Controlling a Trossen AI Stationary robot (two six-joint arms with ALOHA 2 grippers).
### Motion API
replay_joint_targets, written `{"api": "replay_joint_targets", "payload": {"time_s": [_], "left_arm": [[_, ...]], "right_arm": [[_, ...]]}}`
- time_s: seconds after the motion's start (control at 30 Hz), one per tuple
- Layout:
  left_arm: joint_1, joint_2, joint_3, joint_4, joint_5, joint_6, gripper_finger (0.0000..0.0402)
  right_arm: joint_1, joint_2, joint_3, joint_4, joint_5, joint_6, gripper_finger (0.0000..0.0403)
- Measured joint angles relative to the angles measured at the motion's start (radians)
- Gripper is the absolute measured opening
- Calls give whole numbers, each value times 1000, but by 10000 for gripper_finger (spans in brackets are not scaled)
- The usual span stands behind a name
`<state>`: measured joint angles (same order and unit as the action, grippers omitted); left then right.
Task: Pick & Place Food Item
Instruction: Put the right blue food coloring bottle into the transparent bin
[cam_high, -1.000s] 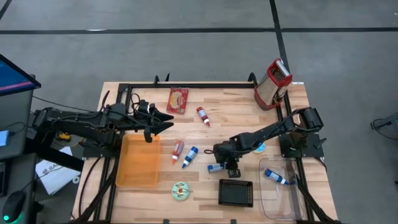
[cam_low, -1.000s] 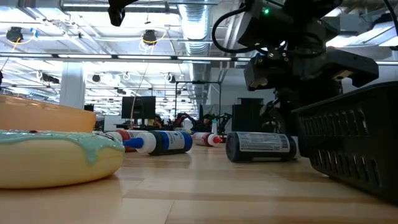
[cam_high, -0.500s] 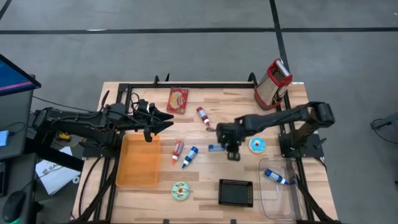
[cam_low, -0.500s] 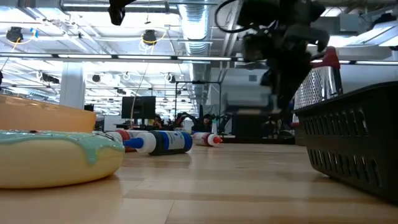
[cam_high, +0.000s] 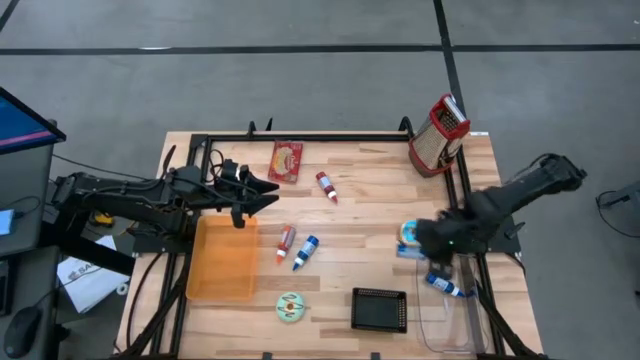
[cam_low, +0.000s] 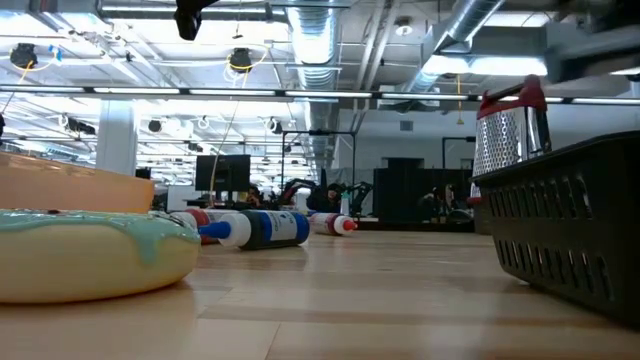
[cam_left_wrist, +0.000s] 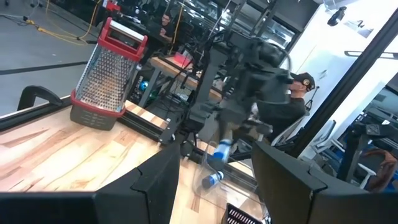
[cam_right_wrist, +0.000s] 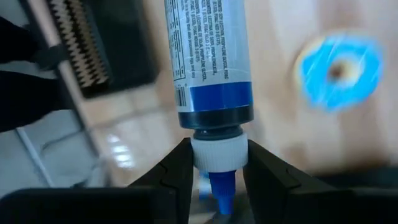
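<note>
Fingers (cam_right_wrist: 214, 163) of right arm clamp cylindrical blue bottle's (cam_right_wrist: 208, 62) white collar

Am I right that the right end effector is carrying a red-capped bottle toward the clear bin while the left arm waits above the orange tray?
Not quite: the bottle in the right end effector is blue-capped, not red-capped, as the right wrist view shows. The rest holds: in the high view it is beside the clear bin, and the left end effector waits by the orange tray.

I see the blue bottle (cam_right_wrist: 209, 74) — white cap, blue nozzle — clamped in the right gripper (cam_high: 432, 243), held off the worktop near the clear bin (cam_high: 447, 325).
</note>
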<state>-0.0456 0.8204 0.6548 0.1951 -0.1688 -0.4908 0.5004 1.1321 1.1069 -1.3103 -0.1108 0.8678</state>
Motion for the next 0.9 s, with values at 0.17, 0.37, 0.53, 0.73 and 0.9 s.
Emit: {"api": "replay_joint_targets", "payload": {"time_s": [0.17, 0.37, 0.53, 0.73, 0.9], "left_arm": [[0, 0, 0, 0, -18, 0, 196], [0, 0, 0, 10, -34, -4, 196], [0, 0, 0, 40, -50, -10, 196], [0, 0, 0, 94, -64, -14, 196], [0, 0, 0, 111, -68, -15, 196]], "right_arm": [[290, -12, 0, -28, 39, 345, 106], [511, 71, -77, 67, 68, 546, 107], [603, 145, -204, 249, 70, 646, 107], [666, 191, -291, 378, 85, 766, 129], [694, 213, -301, 384, 94, 821, 170]]}}
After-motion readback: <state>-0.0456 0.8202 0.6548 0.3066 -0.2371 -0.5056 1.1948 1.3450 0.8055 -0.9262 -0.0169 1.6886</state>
